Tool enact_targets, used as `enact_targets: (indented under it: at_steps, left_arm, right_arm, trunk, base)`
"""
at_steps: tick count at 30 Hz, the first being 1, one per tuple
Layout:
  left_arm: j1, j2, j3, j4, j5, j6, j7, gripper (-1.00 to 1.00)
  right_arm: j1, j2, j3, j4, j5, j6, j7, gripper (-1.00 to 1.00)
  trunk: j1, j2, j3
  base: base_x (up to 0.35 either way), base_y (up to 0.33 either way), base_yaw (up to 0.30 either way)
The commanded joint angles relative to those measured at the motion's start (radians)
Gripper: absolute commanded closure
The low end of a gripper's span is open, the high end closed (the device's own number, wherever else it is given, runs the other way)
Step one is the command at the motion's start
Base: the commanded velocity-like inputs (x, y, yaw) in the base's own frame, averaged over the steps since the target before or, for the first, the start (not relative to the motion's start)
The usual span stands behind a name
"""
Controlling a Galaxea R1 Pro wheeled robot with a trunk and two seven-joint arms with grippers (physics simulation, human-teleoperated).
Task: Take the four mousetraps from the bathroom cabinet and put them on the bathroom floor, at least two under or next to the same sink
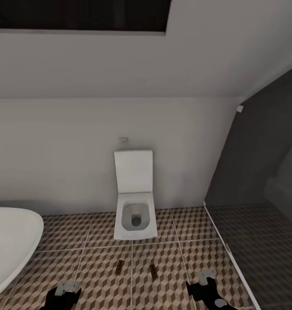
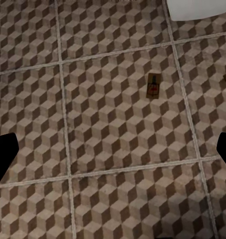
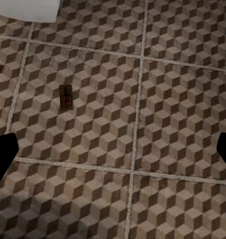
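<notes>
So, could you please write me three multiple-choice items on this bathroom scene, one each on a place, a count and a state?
1. Where do the small flat brown wooden mousetraps lie?
A. on the cube-patterned tiled floor in front of the white square toilet
B. inside the white oval bathtub
C. on the toilet lid

2. How many mousetraps show in the head view?
A. four
B. two
C. none

3. How is the toilet lid?
A. shut
B. missing
C. raised

Answers:
1 A, as one mousetrap and the other rest on the floor just before the toilet, away from the bathtub.
2 B, as just those two can be counted there.
3 C, as the lid stands upright against the wall with the bowl open.
</notes>
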Motion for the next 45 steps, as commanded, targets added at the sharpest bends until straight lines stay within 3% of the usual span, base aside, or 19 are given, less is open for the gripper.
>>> enact_targets:
  at_steps: [1, 45]
  left_arm:
    - [-0.002, -0.001, -0.006, 0.004, 0.011, -0.005, -0.008, -1.0]
    - [-0.002, -0.001, -0.006, 0.004, 0.011, -0.005, -0.008, -1.0]
  right_arm:
    - [-0.001, 0.0, -0.002, 0.001, 0.005, -0.003, 0.0, -1.0]
    - [-0.001, 0.0, -0.002, 0.001, 0.006, -0.003, 0.0, -1.0]
  trunk:
    - [0.001, -0.002, 0.0]
    - [0.001, -0.002, 0.07]
  base:
    - [0.0, 0.0, 0.0]
    - [0.0, 0.0, 0.0]
